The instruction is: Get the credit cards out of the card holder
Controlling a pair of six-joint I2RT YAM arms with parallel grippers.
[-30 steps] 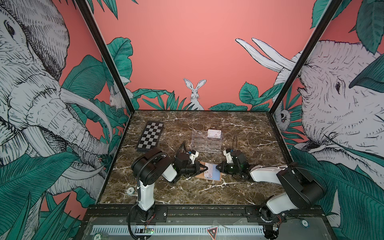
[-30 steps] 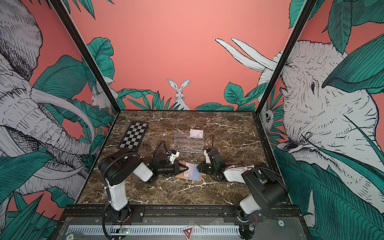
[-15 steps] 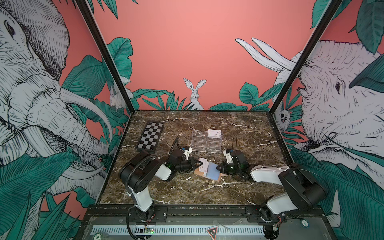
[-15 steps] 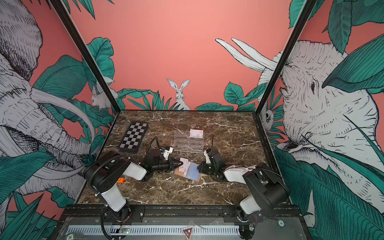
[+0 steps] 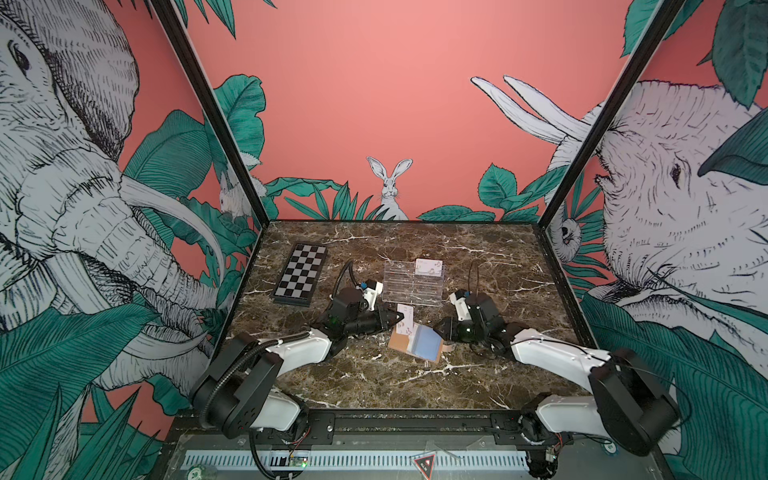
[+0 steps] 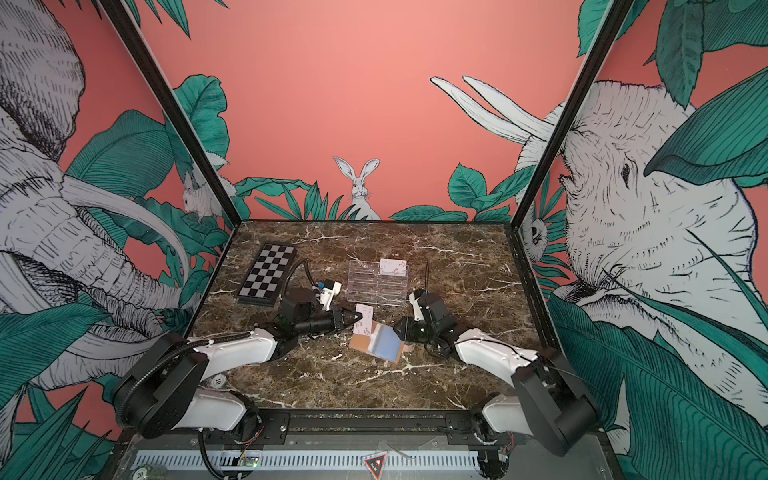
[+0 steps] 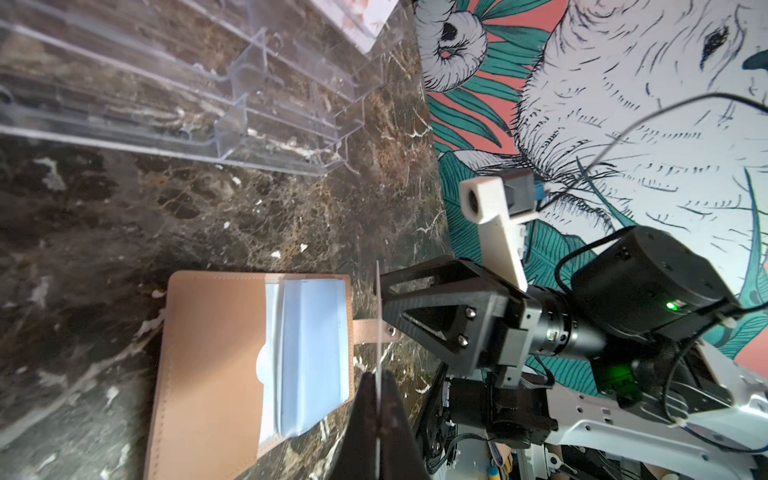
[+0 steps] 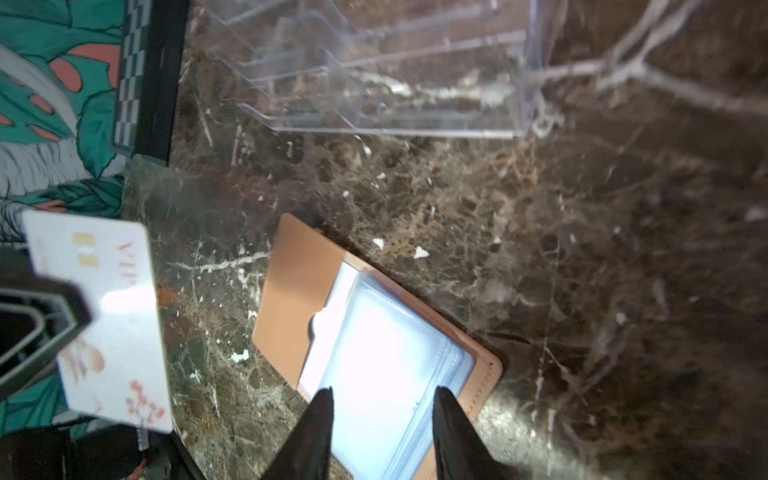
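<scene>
We see left pincer (image 7: 379, 380) clamped on one white card (image 8: 104, 316): edge-on in left wrist view, face shown in right wrist view; right pincer (image 8: 380, 401) part-spread, empty, over the one open card holder (image 7: 208, 353) on counter (image 5: 374, 374). A second card (image 5: 429, 267) stands in rack (image 5: 409, 289), both top views.

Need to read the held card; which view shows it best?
Right wrist view: the card faces the camera, VIP lettering readable. Left wrist view shows only its thin edge; in both top views the card is tiny.
</scene>
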